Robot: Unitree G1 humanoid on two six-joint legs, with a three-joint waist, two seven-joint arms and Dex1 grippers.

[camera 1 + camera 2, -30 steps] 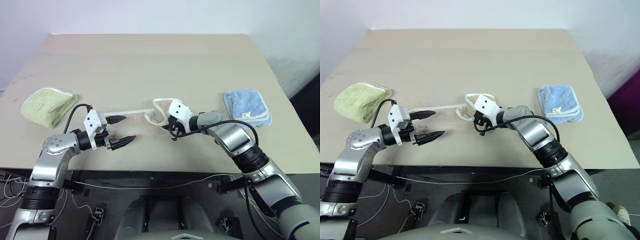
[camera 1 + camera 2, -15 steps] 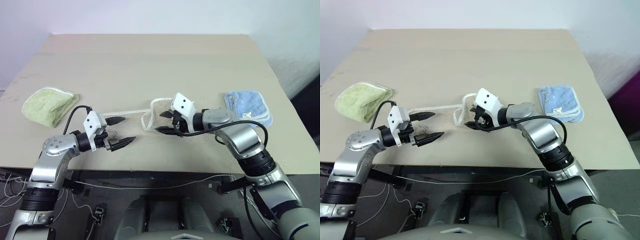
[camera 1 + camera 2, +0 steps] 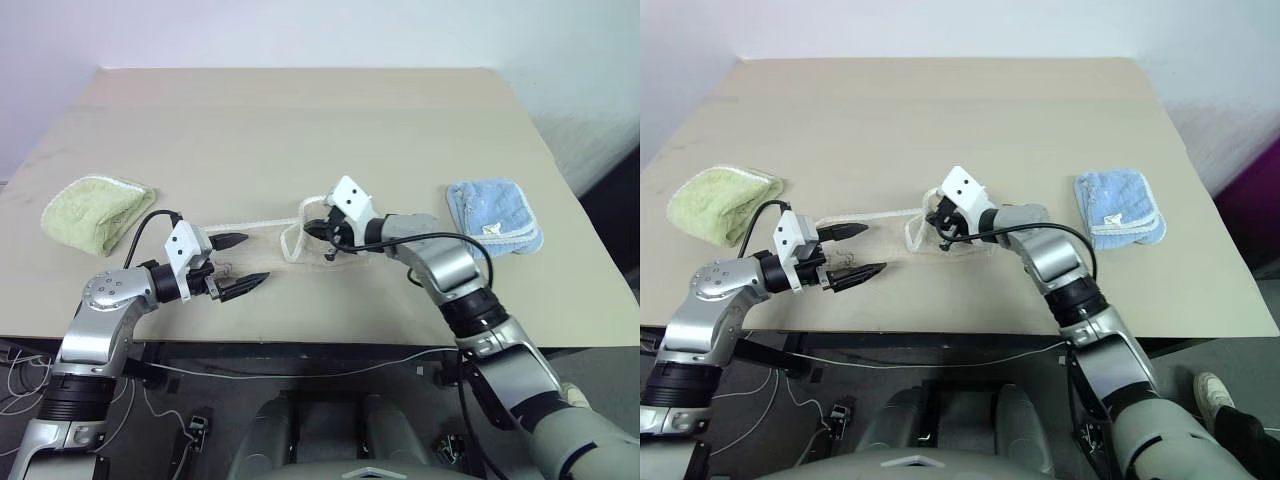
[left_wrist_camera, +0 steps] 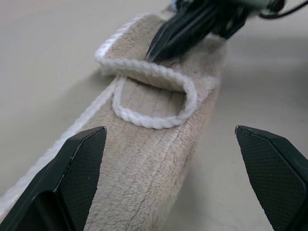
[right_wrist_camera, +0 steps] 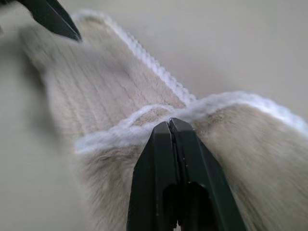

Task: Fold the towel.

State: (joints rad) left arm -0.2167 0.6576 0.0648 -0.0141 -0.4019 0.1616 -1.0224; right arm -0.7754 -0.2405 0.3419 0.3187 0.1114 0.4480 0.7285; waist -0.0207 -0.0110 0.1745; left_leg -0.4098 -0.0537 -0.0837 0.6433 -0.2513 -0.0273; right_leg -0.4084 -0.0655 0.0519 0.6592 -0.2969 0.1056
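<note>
The towel (image 3: 262, 235) lay near the table's (image 3: 300, 120) front edge, about midway along, already doubled into a narrow strip. The right gripper (image 3: 322, 233) was closed and empty at the towel's corded end, lifted and curling over; the left gripper (image 3: 246, 262) waited with fingers spread wide. The crosswise fold looked unfinished. Three cloths in all: one towel, one green cloth (image 3: 95, 210), one blue cloth (image 3: 495, 215).
</note>
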